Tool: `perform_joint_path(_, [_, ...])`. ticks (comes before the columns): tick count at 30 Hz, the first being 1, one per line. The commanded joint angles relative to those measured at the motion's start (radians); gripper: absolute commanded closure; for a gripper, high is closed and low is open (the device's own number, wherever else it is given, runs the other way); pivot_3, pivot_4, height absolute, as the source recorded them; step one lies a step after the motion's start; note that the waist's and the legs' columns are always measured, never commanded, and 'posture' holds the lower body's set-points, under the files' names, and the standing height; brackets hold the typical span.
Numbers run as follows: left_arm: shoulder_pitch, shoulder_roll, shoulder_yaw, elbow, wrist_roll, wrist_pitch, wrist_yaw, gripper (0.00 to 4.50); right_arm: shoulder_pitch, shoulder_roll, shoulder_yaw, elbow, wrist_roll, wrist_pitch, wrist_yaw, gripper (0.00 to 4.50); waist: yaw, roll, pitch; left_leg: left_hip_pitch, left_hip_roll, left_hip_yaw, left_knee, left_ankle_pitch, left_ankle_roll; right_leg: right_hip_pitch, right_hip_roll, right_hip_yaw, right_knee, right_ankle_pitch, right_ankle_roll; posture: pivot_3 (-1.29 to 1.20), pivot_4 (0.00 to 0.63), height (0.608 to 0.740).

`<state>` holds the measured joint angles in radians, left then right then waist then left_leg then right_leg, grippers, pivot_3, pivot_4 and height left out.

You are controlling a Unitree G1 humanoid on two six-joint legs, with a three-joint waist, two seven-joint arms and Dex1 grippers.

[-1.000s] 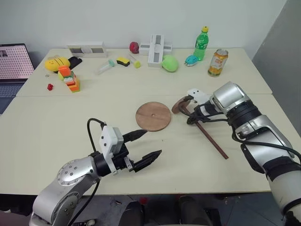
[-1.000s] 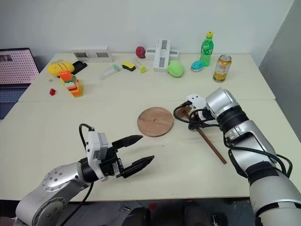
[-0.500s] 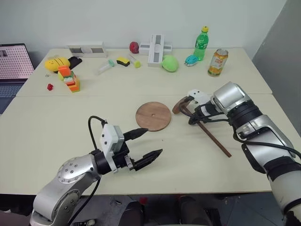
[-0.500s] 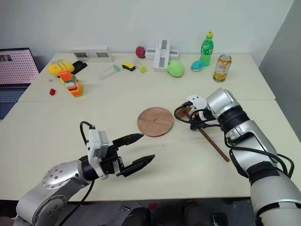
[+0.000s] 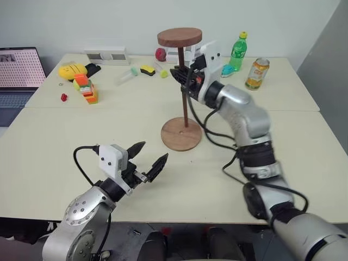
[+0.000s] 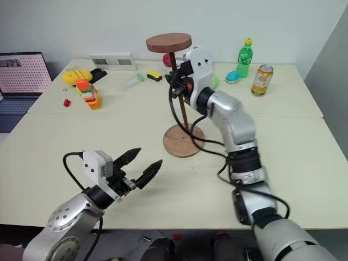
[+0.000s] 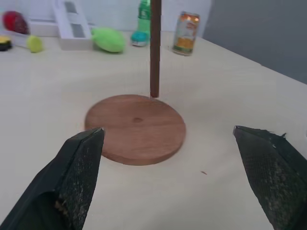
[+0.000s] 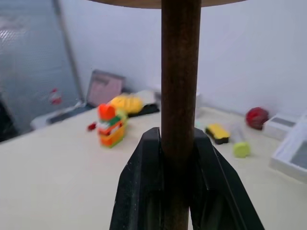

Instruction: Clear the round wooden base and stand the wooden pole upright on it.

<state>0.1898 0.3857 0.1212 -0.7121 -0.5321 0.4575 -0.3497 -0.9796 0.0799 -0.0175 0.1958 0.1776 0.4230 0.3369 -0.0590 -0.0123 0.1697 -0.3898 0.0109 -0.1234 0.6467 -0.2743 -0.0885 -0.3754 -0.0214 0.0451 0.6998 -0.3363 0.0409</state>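
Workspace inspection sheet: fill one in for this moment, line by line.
Surface: pale table, bare around the base.
Job's things: round wooden base flat, nothing else on it; wooden pole upright, disc end up, lower tip at the base behind its centre hole, not in it.
Clutter: green bottle, drink can, yellow toy, orange block stack, red ball along the far side.
Grippers: right gripper shut on the pole; left gripper open, holding nothing, near the base.
Cables: black cables hang along the right arm.
Surroundings: laptop at left, white wall behind.
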Motion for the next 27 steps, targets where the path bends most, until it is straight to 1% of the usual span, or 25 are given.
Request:
perform_joint_path(1, [0.005, -0.030, 0.007, -0.028, 0.037, -0.042, 0.044, 0.00, 0.038, 0.051, -0.008, -0.005, -0.010, -0.113, -0.093, 4.24, 0.000, 0.000, 0.000, 0.000, 0.001, 0.000, 0.000, 0.000, 0.000, 0.000, 0.000, 0.000, 0.000, 0.000, 0.000, 0.00, 0.150, 0.740])
perform_joint_path(6, [0.007, -0.043, -0.019, -0.039, 0.049, -0.046, 0.038, 0.00, 0.064, 0.074, 0.008, -0.007, 0.004, -0.124, -0.120, 4.24, 0.002, 0.000, 0.000, 0.000, 0.000, 0.000, 0.000, 0.000, 0.000, 0.000, 0.000, 0.000, -0.001, 0.000, 0.000, 0.00, 0.150, 0.740])
perform_joint_path(12, [0.010, -0.025, -0.001, -0.034, 0.047, -0.049, 0.023, 0.00, 0.130, 0.066, 0.055, -0.033, -0.003, -0.131, -0.105, 4.24, 0.000, 0.000, 0.000, 0.001, 0.001, 0.000, -0.001, 0.000, 0.000, 0.000, 0.001, 0.000, -0.001, 0.000, 0.000, 0.00, 0.150, 0.740])
perform_joint_path(16, [0.008, -0.021, -0.002, -0.032, 0.045, -0.047, 0.017, 0.00, 0.157, 0.082, 0.061, -0.020, 0.011, -0.145, -0.115, 4.24, 0.000, 0.000, 0.000, 0.000, 0.001, 0.001, -0.001, 0.000, 0.000, 0.000, 0.001, 0.001, -0.001, 0.000, 0.000, 0.00, 0.150, 0.740])
perform_joint_path(27, [0.005, -0.017, -0.003, -0.033, 0.045, -0.044, 0.004, 0.00, 0.161, 0.052, 0.088, 0.056, -0.023, -0.248, -0.106, 4.24, 0.000, 0.000, 0.000, 0.001, 0.001, 0.000, -0.001, 0.000, 0.000, 0.000, 0.001, 0.000, -0.001, 0.000, 0.000, 0.00, 0.150, 0.740])
